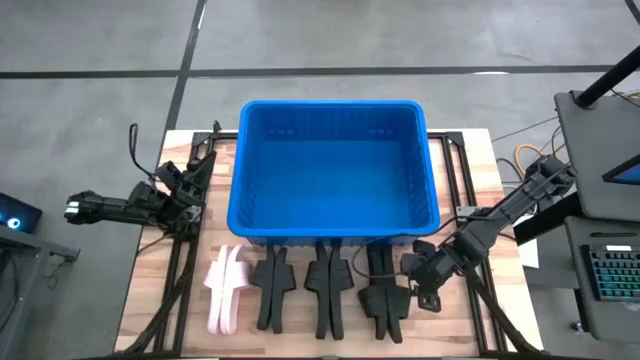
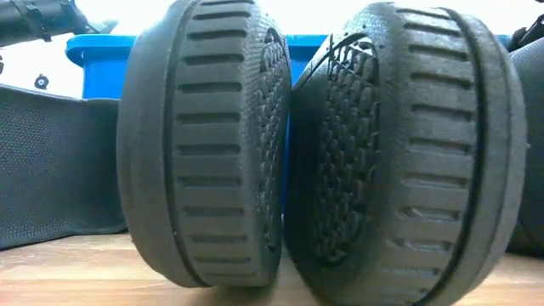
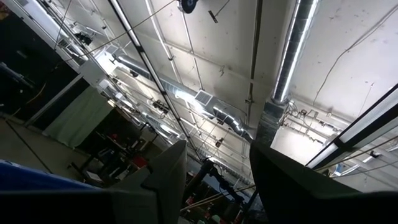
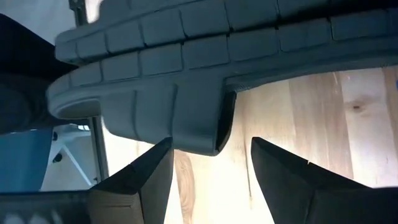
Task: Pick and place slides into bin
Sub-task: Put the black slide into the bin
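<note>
- The right gripper hangs low over the front right of the surface, just beside the rightmost pair of black slides. In the right wrist view its jaws stand open with bare wood showing between the fingers, and a grey slide edge lies just ahead of them, not yet between them.
- The slides stand on edge in a row along the front of the blue bin: one pale pink pair at the left, then three black pairs. Each pair's long axis runs from the bin's front wall toward the surface's near edge.
- By my reading the right arm is much nearer; the slide lies to the jaws' left, so a short sideways approach across the slide's narrow width should do.
- The bin looks empty and sits just behind the row, so the carry would be short, up over the front rim.
- The neighbouring black pair stands close, leaving little room on that side.
- The left gripper waits by the bin's left wall, jaws apart and empty, pointing upward.
</note>
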You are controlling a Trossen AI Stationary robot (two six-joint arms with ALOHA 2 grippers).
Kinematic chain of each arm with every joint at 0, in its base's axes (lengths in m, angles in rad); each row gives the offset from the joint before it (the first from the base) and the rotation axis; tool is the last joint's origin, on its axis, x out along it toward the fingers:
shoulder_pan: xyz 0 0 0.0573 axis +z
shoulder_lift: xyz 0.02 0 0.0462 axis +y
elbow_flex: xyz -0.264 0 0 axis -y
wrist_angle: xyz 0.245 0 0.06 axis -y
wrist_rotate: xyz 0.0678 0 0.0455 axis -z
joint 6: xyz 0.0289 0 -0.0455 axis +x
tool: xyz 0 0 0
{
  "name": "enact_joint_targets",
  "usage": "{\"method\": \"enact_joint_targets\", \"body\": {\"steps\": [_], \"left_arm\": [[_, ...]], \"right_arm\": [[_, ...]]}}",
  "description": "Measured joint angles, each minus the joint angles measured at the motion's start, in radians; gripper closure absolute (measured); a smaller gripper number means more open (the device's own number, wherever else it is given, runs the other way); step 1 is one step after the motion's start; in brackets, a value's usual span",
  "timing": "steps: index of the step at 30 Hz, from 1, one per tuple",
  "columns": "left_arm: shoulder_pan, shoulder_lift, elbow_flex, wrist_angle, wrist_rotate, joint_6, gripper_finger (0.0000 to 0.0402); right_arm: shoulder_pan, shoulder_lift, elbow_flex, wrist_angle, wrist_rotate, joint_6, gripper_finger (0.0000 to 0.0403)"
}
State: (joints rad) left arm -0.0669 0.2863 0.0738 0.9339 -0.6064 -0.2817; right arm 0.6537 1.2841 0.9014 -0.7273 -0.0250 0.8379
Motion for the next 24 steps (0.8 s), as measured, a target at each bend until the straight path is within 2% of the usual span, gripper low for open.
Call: {"method": "enact_joint_targets", "body": {"steps": [10,24], "left_arm": [[0.0,0.0,0.0,0.001,-0.001,0.0,0.024],[0.0,0.0,0.0,0.0,-0.001,0.0,0.024]], "right_arm": [[-0.027,-0.001,-0.069,0.149,-0.072,-0.002,0.0197],[-0.032,0.038,-0.074,0.217,-0.135,-0.052,0.0197]]}}
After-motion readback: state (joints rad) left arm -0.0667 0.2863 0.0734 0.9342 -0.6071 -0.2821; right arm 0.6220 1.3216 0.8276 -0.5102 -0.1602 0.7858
